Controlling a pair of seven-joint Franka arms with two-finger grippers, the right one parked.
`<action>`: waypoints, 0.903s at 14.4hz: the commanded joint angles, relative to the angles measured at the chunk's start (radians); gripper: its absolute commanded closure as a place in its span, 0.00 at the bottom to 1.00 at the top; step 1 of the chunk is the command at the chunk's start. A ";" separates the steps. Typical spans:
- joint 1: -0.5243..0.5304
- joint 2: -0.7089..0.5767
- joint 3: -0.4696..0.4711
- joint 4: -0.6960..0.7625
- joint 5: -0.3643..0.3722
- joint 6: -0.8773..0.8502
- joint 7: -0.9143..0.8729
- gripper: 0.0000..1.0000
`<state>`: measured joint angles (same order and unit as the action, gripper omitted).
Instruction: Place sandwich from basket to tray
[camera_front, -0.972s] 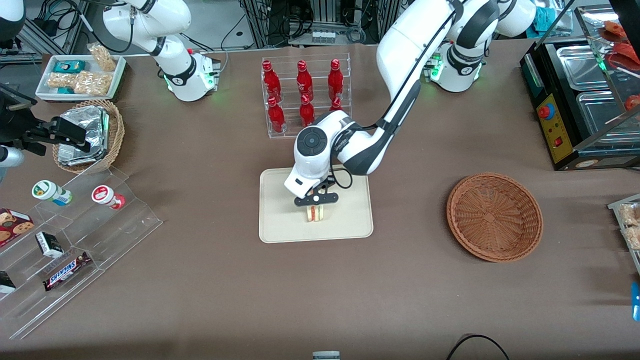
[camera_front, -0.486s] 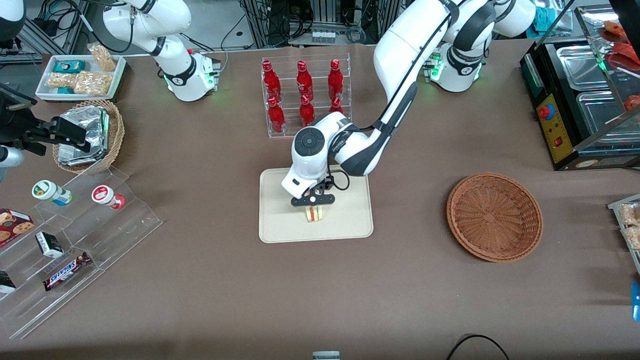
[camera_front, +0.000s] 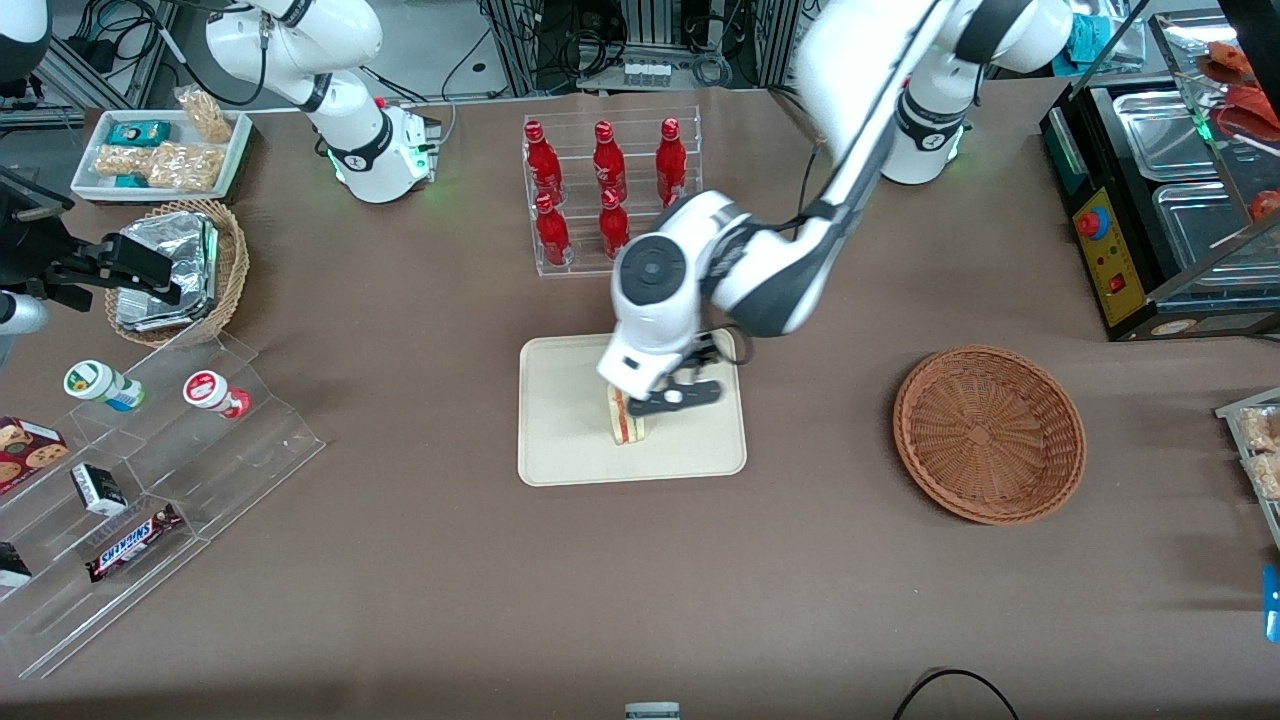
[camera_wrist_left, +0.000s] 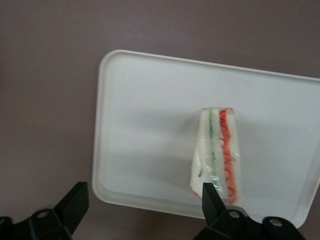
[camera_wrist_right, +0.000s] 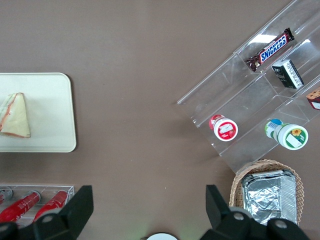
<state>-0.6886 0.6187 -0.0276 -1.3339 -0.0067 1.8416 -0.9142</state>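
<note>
Pincer (camera_front: 672, 398) risen and spread wide, clear of the sandwich (camera_front: 625, 420), now lying free on the tray (camera_front: 560, 440)

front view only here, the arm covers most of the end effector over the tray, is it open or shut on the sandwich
Observer: Open. In the left wrist view the end effector has its fingers spread wide above the sandwich, gripping nothing.
Operator: is the sandwich properly on the tray, i only see one end of it
Observer: Yes. The right wrist view shows its triangular face on the tray, well apart from the rim.
</note>
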 joint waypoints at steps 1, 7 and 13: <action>0.058 -0.114 -0.005 -0.117 -0.003 -0.057 0.085 0.00; 0.262 -0.368 -0.005 -0.364 0.005 -0.111 0.387 0.00; 0.504 -0.529 -0.008 -0.355 0.007 -0.306 0.745 0.00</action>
<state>-0.2463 0.1655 -0.0187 -1.6546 -0.0041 1.5632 -0.2502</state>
